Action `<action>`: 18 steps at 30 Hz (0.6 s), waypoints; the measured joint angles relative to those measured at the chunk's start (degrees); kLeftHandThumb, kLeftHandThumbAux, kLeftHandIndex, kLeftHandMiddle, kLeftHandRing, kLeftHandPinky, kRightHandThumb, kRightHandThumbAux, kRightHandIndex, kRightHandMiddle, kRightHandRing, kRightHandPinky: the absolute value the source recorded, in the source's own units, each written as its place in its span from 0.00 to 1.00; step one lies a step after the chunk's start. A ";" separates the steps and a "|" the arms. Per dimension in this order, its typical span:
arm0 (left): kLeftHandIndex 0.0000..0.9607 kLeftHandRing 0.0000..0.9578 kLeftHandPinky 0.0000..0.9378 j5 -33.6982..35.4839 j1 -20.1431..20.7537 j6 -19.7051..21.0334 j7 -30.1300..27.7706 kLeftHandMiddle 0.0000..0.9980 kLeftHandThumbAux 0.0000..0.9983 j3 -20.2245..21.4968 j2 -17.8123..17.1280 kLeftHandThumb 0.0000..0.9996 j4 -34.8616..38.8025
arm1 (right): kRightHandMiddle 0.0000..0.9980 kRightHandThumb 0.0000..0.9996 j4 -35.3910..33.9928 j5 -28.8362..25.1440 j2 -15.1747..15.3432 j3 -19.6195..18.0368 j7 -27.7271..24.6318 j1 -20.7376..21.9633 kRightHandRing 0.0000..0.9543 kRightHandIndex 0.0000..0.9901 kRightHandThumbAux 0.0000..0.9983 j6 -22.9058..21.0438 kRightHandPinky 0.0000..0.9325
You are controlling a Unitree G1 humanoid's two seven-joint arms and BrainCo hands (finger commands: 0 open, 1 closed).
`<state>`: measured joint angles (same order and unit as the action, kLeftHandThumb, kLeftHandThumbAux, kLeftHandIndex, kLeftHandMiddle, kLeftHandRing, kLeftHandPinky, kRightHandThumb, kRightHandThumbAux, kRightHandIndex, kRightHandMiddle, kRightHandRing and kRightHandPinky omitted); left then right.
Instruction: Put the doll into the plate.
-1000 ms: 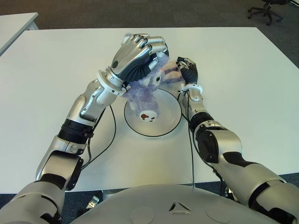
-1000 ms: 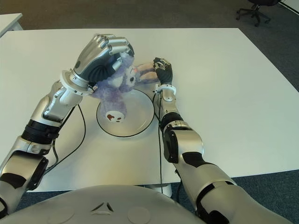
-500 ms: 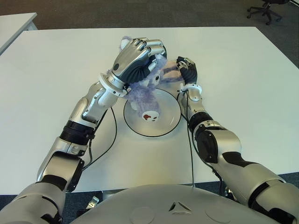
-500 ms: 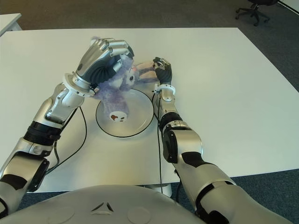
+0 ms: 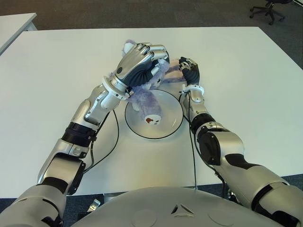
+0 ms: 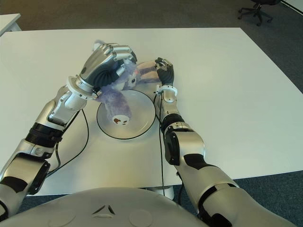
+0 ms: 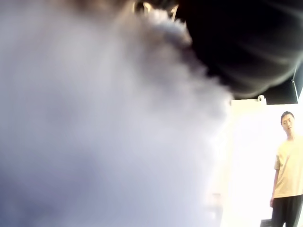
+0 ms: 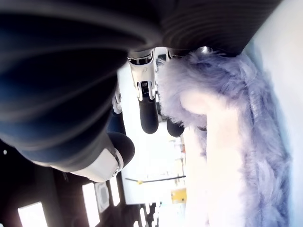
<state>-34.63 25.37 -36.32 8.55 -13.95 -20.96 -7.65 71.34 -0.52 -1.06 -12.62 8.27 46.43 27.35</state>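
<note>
A purple plush doll hangs tilted over the white plate in the middle of the table, its white foot low over the plate's centre. Whether the foot touches the plate I cannot tell. My left hand is shut on the doll's upper body from above, and purple fur fills the left wrist view. My right hand sits at the plate's far right rim, its fingers curled on the doll's pink-lined ear.
The white table stretches wide on both sides. Black cables lie left of the plate. A second table stands at the far left, an office chair at the far right. A person stands in the background.
My left hand has come down and slightly toward me with the doll, bringing its foot lower over the plate. The right hand has stayed in place.
</note>
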 measured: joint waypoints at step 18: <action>0.44 0.38 0.41 4.48 -2.06 -0.80 -4.22 0.45 0.67 -0.87 1.53 0.84 0.32 | 0.18 0.68 -0.02 0.46 -0.23 0.58 0.50 -0.07 0.18 0.40 0.73 0.50 0.22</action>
<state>-30.14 23.31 -37.12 4.33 -14.82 -19.43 -7.34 71.31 -0.06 -1.30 -12.04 8.77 46.36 27.86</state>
